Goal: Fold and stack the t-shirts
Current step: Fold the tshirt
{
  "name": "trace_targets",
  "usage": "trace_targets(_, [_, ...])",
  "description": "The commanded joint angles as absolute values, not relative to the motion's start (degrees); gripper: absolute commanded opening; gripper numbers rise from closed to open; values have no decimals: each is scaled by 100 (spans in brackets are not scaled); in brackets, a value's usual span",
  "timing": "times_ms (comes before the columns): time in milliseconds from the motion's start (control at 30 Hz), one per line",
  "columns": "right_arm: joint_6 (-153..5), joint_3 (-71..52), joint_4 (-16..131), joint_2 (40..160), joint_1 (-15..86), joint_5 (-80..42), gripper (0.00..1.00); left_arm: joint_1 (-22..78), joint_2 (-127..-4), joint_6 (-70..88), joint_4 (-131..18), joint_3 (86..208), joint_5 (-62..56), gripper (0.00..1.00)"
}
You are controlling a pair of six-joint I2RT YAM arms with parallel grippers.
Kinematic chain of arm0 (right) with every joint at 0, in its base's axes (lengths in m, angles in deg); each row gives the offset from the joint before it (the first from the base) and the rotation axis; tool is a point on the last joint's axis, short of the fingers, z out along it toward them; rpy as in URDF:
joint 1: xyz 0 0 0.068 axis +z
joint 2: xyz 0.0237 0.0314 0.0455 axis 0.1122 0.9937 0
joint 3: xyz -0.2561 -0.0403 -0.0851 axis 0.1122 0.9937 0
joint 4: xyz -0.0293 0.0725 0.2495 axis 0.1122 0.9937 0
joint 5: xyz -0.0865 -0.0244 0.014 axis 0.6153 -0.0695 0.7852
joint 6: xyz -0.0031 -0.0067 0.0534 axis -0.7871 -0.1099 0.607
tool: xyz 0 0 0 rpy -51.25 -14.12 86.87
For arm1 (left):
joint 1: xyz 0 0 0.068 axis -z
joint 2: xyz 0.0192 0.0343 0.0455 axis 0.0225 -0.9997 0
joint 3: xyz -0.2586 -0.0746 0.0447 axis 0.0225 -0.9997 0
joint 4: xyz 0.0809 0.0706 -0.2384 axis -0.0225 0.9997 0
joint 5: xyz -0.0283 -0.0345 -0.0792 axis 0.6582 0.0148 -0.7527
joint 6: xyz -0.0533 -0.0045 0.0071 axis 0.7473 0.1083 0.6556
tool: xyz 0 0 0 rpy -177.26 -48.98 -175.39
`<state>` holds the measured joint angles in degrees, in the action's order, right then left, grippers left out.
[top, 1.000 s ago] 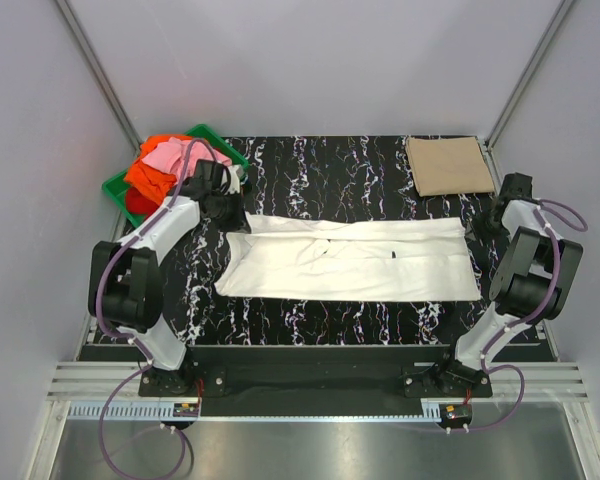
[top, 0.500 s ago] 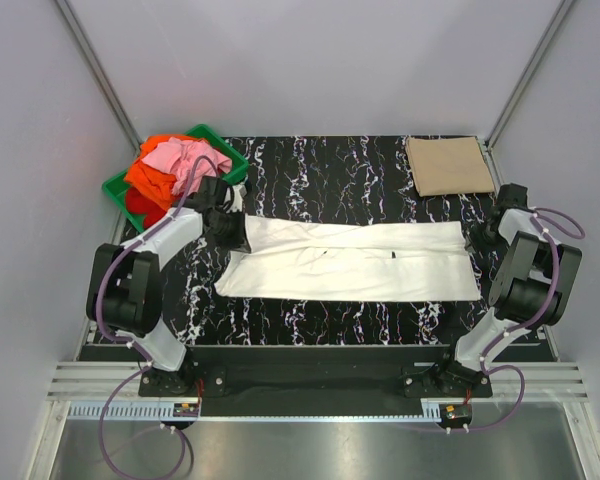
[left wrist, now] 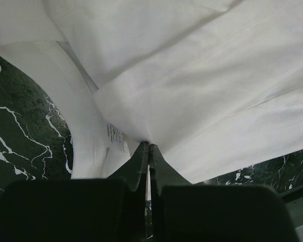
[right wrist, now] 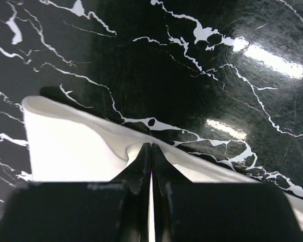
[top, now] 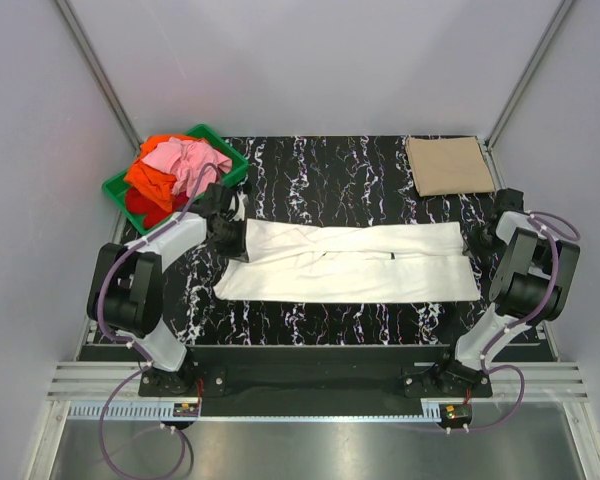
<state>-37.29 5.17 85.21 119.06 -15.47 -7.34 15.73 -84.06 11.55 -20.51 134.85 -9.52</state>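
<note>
Left gripper [left wrist: 149,145] and right gripper [right wrist: 151,146] are pinching the white t-shirt [top: 350,265], apparently its hem; I'm advising matched pulls toward the table [top: 330,170]'s near edge.

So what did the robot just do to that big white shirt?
The left pincer and right pincer, shut on the white cloth t-shirt, pulled its far edge toward the robot, narrowing it. The folded tan t-shirt and green plastic crate stayed put.
</note>
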Motion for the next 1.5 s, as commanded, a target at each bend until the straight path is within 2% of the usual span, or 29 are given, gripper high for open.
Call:
trace_targets(0, [-3843, 495, 8399, 12031, -1579, -471, 0, 1641, -8316, 1012, -1874, 13478, -531, 0])
trace_targets(133, [-3913, 451, 8407, 11926, -1606, -585, 1, 1711, -8255, 1003, -1795, 13531, -521, 1])
trace_targets(200, [-3966, 381, 8477, 11820, -1606, -673, 8, 1720, -8167, 1003, -1716, 13531, -548, 9])
trace_targets(233, [-3984, 285, 8608, 11672, -1606, -734, 19, 1729, -8036, 1003, -1672, 13531, -574, 19])
trace_targets(267, [-4019, 223, 8714, 11601, -1606, -761, 23, 1746, -7965, 994, -1628, 13548, -609, 24])
trace_targets(367, [-4054, -120, 9285, 11363, -1606, -787, 32, 1755, -7578, 986, -1522, 13653, -794, 33])
trace_targets(467, [-4045, -208, 9392, 11161, -1597, -1330, 32, 1746, -7349, 1021, -1548, 13916, -838, 39])
trace_targets(533, [-4106, -121, 9087, 11091, -1474, -1821, 31, 1746, -7489, 1003, -1601, 14180, -952, 40])
trace_targets(733, [-4485, 3, 8049, 11546, -878, -3079, 19, 1738, -8297, 1196, -1908, 14708, -1619, 37])
trace_targets(800, [-4450, -6, 7960, 11783, -806, -3396, 12, 1773, -8525, 1354, -2084, 14682, -1918, 36])
trace_targets(933, [-4344, 301, 7951, 12355, -788, -3232, 5, 1860, -8755, 1618, -2277, 14279, -1753, 36])
trace_targets(1067, [-4493, 547, 7950, 12620, -788, -2783, 3, 1931, -8694, 1890, -2769, 13523, -1402, 36])
trace_targets(1233, [-4634, 241, 8143, 12356, -797, -2256, 7, 1931, -8527, 2181, -2981, 12898, -900, 35])
trace_targets(1467, [-4774, 64, 8399, 11803, -797, -2000, 12, 1931, -7833, 2225, -2649, 13283, -978, 38])
